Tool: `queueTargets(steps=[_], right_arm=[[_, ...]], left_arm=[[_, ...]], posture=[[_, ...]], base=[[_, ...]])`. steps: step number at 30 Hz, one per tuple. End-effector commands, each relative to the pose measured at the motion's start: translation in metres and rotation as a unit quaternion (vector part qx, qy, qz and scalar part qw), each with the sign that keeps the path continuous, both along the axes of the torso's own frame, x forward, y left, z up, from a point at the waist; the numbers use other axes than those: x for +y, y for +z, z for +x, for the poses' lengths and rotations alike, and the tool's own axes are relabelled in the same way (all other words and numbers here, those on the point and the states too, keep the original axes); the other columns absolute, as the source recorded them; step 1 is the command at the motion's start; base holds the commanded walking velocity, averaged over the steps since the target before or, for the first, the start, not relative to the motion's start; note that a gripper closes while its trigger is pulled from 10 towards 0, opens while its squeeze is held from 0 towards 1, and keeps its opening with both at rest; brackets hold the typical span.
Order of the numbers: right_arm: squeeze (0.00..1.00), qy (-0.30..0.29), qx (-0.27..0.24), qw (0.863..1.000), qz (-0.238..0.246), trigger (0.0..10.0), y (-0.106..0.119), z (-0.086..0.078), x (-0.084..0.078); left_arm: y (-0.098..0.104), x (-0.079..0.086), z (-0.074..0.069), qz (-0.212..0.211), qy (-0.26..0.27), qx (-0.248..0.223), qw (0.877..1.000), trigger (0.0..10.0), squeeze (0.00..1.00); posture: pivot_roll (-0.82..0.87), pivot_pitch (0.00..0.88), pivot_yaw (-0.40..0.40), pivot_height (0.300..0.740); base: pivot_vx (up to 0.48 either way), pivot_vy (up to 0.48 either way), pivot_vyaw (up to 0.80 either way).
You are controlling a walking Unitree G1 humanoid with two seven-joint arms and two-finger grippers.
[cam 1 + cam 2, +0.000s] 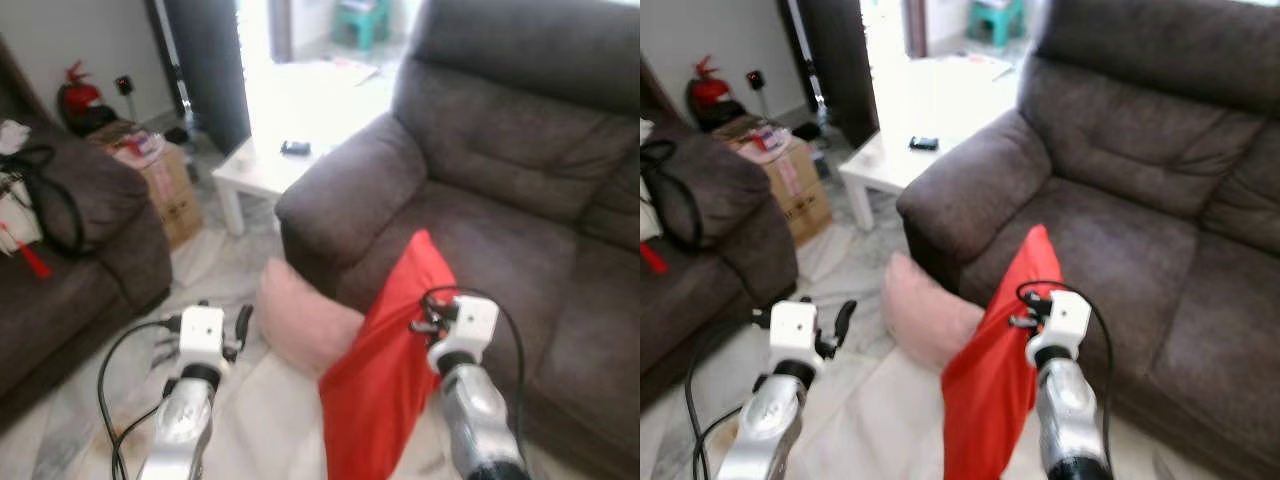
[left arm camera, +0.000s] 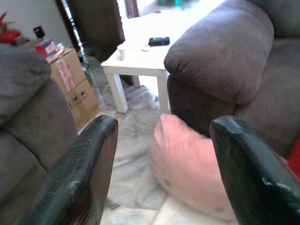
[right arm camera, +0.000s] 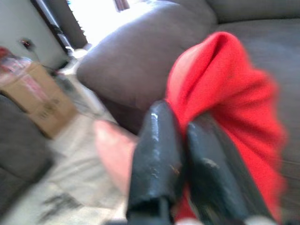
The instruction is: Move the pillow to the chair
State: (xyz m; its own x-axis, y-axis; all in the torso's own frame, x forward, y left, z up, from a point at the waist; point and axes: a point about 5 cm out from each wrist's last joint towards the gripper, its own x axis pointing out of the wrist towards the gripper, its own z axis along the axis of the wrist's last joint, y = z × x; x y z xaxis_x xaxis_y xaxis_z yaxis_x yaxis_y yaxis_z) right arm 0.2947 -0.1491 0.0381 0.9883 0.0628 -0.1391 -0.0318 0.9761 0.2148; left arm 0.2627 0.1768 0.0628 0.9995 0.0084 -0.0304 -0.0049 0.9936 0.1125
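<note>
Gripping red pillow — right gripper, fingers pinched together on fabric, pillow hanging in front of grey sofa. Left gripper spread wide, empty, above floor. Pink pillow beside red one — white table beyond.

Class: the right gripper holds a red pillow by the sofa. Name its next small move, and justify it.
Probably lift the red pillow forward onto the sofa seat. The right gripper is shut on it, and it hangs by the seat's front edge, beside the pink pillow.
</note>
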Motion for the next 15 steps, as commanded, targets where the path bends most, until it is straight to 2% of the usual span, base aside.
queueTargets(steps=[1,15], right_arm=[[0.00,-0.013,-0.064,0.998,-0.011,10.0,0.0271,0.0139,-0.0100],[0.00,-0.016,-0.058,0.998,-0.015,10.0,0.0257,0.0146,-0.0112]], left_arm=[[0.0014,-0.0048,0.0020,-0.009,-0.004,-0.001,1.000,10.0,0.00],[0.0017,-0.0060,0.0032,-0.010,-0.002,-0.001,1.000,10.0,0.00]], posture=[[0.02,0.043,0.042,0.740],[0.02,0.055,0.039,0.740]], base=[[0.000,0.000,-0.80],[0.000,0.000,-0.80]])
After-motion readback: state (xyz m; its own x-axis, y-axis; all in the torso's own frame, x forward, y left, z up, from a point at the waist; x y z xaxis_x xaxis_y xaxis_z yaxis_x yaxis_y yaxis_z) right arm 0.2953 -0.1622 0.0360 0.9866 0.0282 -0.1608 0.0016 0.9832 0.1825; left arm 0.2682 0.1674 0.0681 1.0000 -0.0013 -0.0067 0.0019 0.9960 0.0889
